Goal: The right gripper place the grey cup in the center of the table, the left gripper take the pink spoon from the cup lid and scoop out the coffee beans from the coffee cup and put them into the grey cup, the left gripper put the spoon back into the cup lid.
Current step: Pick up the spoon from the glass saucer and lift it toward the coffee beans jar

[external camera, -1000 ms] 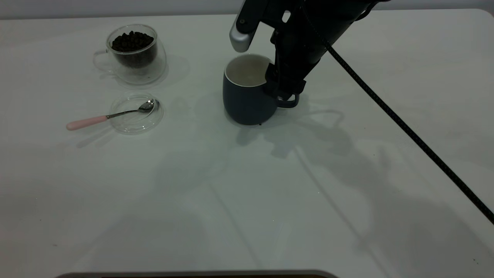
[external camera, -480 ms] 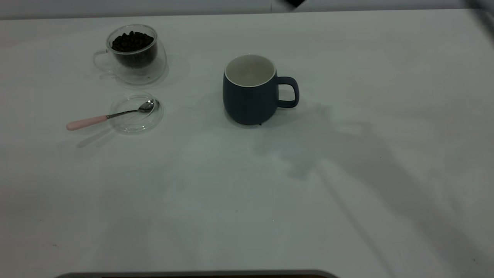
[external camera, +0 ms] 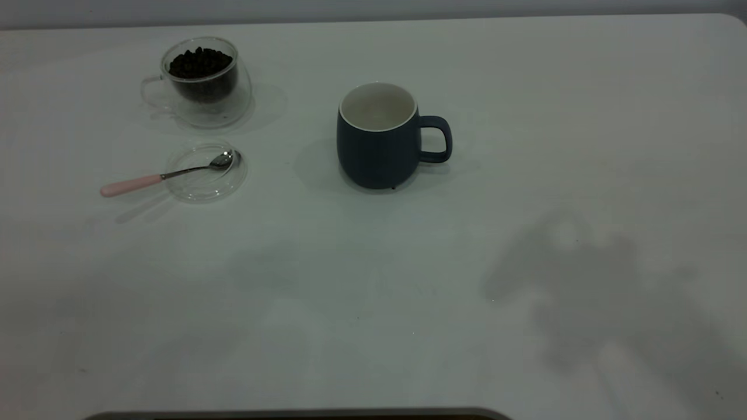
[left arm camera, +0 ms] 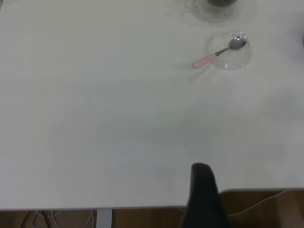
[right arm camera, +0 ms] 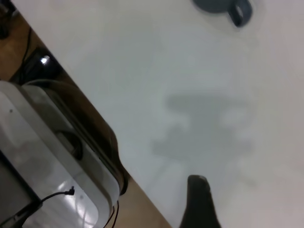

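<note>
Evidently the mug step looked done: on the table [external camera: 525, 116] the grey cup [external camera: 376, 140] stood mid-table, empty. The pink spoon [left arm camera: 219, 51] lay on the cup lid [left arm camera: 237, 61], far ahead of the left gripper [left arm camera: 203, 197], which is empty, though whether it is open I cannot tell; it must reach there next.

The rounded dark blue-grey ceramic mug [external camera: 378, 137] stands mid-table [external camera: 525, 146]; left of it, the clear double-walled glass cup [external camera: 198, 81] stands behind the round clear glass lid [external camera: 205, 172].

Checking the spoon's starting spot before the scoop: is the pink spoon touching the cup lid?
Touching. In the exterior view the pink spoon lies with its metal bowl inside the cup lid and its neck across the rim, the pink handle reaching out over the table.
</note>
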